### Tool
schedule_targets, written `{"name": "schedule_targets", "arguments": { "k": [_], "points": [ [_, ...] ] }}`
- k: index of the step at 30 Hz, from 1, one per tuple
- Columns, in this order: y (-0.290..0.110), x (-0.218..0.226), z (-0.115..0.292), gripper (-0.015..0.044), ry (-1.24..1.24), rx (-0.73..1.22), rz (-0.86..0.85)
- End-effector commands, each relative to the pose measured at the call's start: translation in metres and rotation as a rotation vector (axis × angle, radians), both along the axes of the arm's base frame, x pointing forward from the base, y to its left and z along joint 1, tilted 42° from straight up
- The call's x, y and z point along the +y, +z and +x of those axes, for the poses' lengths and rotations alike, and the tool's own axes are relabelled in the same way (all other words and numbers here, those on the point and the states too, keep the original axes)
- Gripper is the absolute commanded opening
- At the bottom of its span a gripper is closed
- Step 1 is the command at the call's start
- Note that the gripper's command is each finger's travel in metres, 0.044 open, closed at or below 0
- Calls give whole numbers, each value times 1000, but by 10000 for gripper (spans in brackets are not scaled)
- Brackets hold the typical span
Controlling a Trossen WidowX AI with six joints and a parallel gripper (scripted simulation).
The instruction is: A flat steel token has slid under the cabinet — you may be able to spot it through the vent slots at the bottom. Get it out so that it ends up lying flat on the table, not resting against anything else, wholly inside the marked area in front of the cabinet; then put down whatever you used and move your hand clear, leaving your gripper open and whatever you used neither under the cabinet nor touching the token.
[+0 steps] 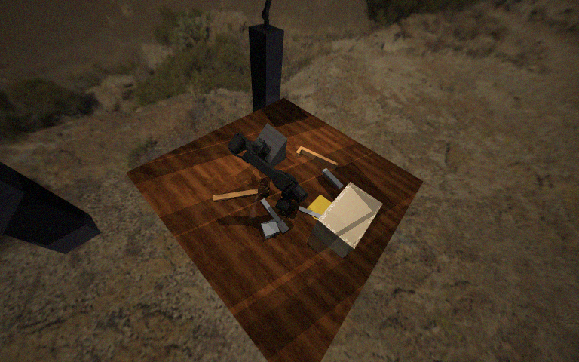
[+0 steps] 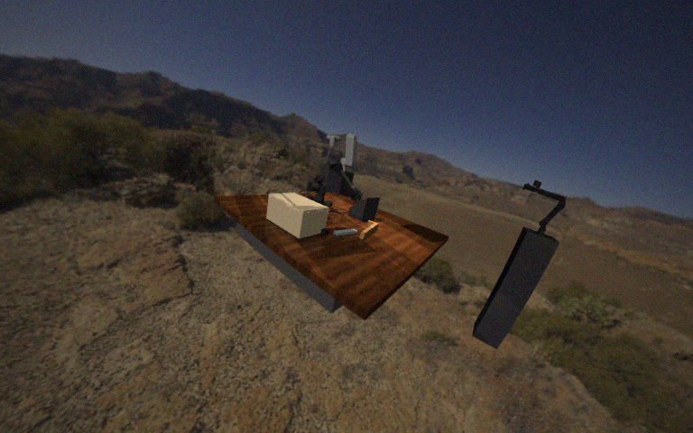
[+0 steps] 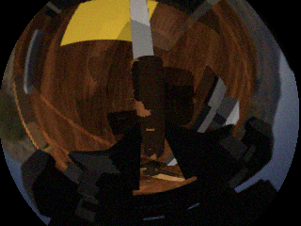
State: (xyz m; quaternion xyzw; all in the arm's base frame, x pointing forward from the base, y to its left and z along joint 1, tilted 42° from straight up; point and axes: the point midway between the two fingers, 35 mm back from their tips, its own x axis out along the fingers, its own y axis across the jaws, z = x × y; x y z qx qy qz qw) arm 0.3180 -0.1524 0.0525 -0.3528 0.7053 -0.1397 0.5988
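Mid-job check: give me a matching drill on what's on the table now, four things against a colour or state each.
Things:
1. claw
2. marked area
3. cabinet
4. wooden stick

Colour or state:
A. cream
B. shut on a grey-tipped tool
C. yellow
D. lying loose on the table, apart from the cabinet

Pairs: 1-B, 2-C, 3-A, 4-D

Cream cabinet, yellow marked area, reddish-brown streaked wooden table, grey bar.
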Motion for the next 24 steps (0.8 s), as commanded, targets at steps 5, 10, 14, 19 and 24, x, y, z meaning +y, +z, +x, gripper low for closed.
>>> {"name": "schedule_targets", "arguments": {
  "k": [5, 10, 14, 19, 24],
  "points": [
    [3, -4, -13, 0, -1, 7, -1],
    [5, -6, -19, 0, -1, 7, -1],
    [6, -7, -24, 0, -1, 7, -1],
    [8, -9, -30, 0, -1, 7, -1],
    [10, -11, -36, 0, -1, 8, -1]
  ]
}}
